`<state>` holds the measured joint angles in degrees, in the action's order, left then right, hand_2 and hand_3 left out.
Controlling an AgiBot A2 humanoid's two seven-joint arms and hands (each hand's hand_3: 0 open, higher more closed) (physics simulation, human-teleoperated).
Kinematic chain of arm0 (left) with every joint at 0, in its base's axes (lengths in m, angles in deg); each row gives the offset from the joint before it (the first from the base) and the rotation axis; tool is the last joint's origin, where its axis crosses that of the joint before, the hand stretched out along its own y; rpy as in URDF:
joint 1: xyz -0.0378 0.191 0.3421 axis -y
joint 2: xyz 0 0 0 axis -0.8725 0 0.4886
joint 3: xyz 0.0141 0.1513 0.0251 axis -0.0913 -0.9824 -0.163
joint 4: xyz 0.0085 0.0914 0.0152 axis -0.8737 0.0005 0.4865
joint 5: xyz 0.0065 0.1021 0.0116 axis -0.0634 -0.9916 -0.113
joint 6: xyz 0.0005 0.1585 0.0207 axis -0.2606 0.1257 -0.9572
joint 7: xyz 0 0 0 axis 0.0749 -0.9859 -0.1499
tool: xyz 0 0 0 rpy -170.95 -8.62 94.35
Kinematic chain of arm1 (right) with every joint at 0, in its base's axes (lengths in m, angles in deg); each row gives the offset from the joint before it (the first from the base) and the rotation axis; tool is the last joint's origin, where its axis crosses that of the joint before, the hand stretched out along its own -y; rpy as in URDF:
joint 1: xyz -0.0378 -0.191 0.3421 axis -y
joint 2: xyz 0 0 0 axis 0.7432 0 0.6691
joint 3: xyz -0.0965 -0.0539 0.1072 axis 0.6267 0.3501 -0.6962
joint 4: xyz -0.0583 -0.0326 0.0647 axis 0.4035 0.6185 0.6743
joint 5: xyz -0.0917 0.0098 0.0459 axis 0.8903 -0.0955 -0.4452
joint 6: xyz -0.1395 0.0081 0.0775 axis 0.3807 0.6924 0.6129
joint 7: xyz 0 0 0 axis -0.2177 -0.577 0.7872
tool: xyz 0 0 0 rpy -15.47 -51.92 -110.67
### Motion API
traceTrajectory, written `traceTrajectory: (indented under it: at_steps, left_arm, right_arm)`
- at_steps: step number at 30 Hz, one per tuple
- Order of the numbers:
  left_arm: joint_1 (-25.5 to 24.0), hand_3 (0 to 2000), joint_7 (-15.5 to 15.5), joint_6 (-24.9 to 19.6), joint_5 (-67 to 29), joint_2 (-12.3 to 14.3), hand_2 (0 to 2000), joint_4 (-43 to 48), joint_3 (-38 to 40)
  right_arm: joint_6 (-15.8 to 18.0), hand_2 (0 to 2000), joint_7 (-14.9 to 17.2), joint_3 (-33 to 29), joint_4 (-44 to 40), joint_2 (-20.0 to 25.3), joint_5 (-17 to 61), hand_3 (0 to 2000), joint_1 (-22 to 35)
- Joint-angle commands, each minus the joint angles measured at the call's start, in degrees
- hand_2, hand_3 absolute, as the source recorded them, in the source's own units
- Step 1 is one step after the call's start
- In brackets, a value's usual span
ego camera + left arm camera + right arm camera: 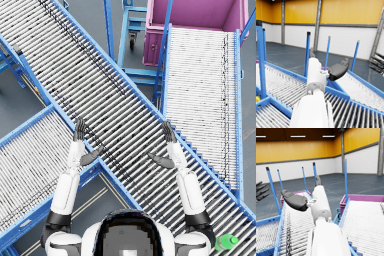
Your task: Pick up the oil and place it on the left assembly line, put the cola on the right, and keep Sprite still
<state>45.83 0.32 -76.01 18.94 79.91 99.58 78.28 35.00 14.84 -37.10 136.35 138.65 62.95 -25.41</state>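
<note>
1. The left hand and right hand are spread wide, empty, above the centre conveyor.
2. Sprite: near right, on that conveyor, beside the right arm.
3. Pink bin: far right, beyond the right conveyor.

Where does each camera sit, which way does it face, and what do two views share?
Head view: on the head, facing steeply down at the roller conveyors; both arms, left hand and right hand show.
Left wrist view: on the left forearm, facing along it across the conveyors toward the hall wall; forearm and left hand show.
Right wrist view: on the right forearm, facing the pink bin; forearm and right hand show.
Shared: head and right wrist views both show the pink bin.
</note>
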Motion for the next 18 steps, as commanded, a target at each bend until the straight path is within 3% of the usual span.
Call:
traceTrajectory:
  at_steps: [1,18]
  left_arm:
    - [0.0,0,0.0,0.0,0.0,0.0,0,0.0,0.0]
    - [0.0,0,0.0,0.0,0.0,0.0,0,0.0,0.0]
  right_arm:
    - [0.0,0,0.0,0.0,0.0,0.0,0.0,0,0.0]
    - [0.0,0,0.0,0.0,0.0,0.0,0.0,0,0.0]
